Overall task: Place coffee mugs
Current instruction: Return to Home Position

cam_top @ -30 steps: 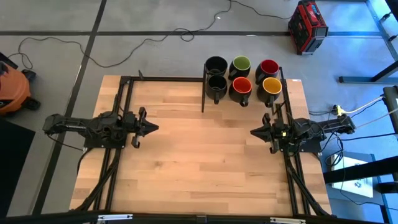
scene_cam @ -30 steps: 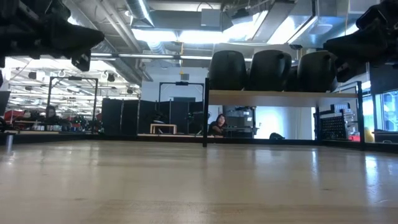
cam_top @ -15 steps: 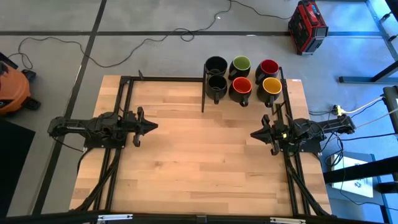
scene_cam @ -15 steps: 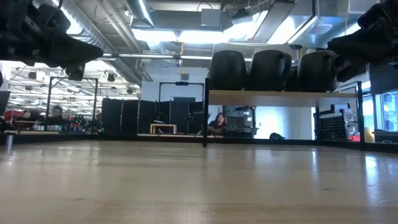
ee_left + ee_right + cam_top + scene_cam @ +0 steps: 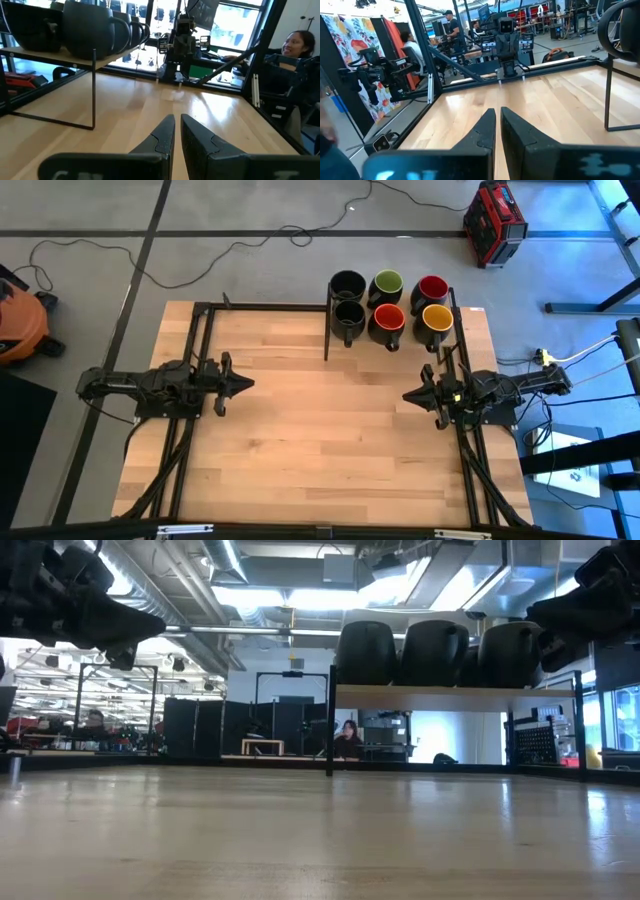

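Note:
Several dark coffee mugs [image 5: 388, 302] stand upright in two rows on a raised wooden shelf [image 5: 450, 695] at the table's far right. Their insides are black [image 5: 347, 283], green [image 5: 386, 283], red [image 5: 432, 287], orange-red [image 5: 388, 318] and yellow [image 5: 437, 318]. In the left wrist view they show as mugs [image 5: 95, 27] on the shelf board. My left gripper [image 5: 250, 384] hovers shut and level over the table's left side, pointing right; its tips [image 5: 177, 120] hold nothing. My right gripper [image 5: 406, 394] hovers shut and level at the right side, pointing left, with nothing between its tips [image 5: 497, 112].
The shelf stands on thin black legs [image 5: 327, 330]. A wide stretch of bare wooden table [image 5: 330, 430] lies between the two arms. People [image 5: 300, 45] sit beyond the table. A red case [image 5: 494, 222] and an orange vacuum [image 5: 15, 320] stand on the floor.
My left gripper has tipped its tip down a little and now points level; it stays shut and in place. The mugs and my right gripper have kept still.

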{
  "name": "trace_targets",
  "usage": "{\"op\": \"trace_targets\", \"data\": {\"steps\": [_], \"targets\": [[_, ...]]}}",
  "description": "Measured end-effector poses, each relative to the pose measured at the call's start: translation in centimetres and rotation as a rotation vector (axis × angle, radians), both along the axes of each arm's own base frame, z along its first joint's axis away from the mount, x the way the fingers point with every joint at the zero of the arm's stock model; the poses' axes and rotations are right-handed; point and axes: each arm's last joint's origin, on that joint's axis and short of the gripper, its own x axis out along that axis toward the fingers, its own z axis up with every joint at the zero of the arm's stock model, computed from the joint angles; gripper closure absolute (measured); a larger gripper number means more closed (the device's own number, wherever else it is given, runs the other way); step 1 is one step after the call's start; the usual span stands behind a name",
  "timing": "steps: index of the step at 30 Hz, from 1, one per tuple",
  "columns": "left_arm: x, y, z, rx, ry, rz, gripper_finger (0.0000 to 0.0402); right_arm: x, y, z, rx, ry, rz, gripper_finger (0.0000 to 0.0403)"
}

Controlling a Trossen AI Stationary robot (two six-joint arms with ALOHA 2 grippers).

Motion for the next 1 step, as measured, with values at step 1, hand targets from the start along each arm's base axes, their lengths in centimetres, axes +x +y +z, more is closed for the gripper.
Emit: {"op": "trace_targets", "data": {"steps": [1], "targets": [[0.00,0.00,0.00,0.000,0.000,0.000,0.0376,0.00,0.00,0.00,0.000,0.000,0.000,0.0386]]}}
